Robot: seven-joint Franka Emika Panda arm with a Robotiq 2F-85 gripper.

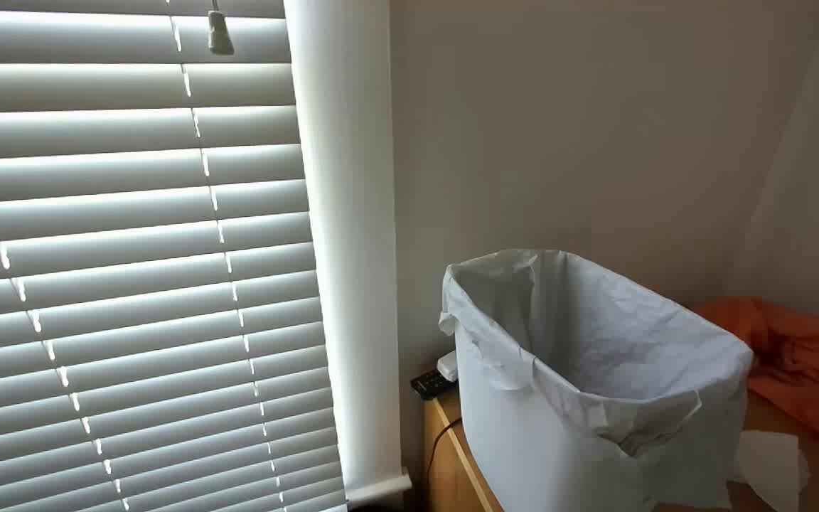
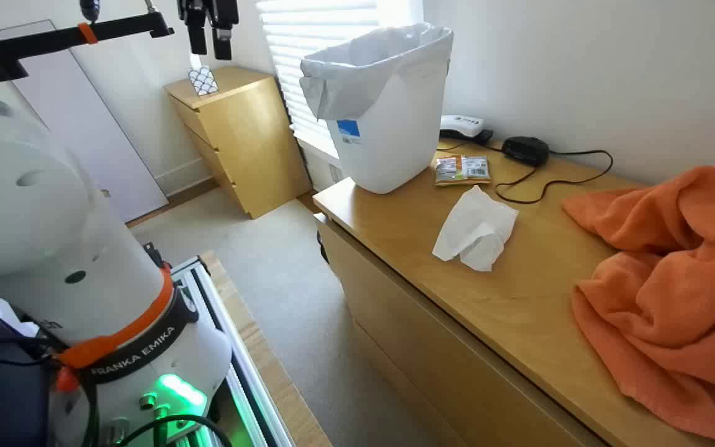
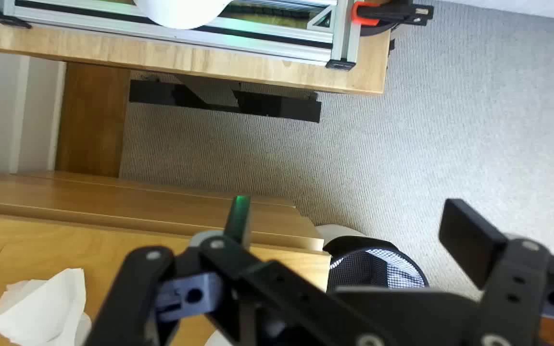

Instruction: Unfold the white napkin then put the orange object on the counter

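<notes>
While hand (image 3: 352, 226) hangs spread, white napkin (image 2: 476, 223) lies creased, partly folded; orange cloth (image 2: 674, 298) rumpled.

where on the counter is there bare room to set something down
Best patch on the counter: between the white napkin and the orange cloth, running to the front edge. A smaller one lies along that edge, between the white napkin and the white bin. Crowded: toward the wall, with a flat packet, a white device and a corded black device.
</notes>
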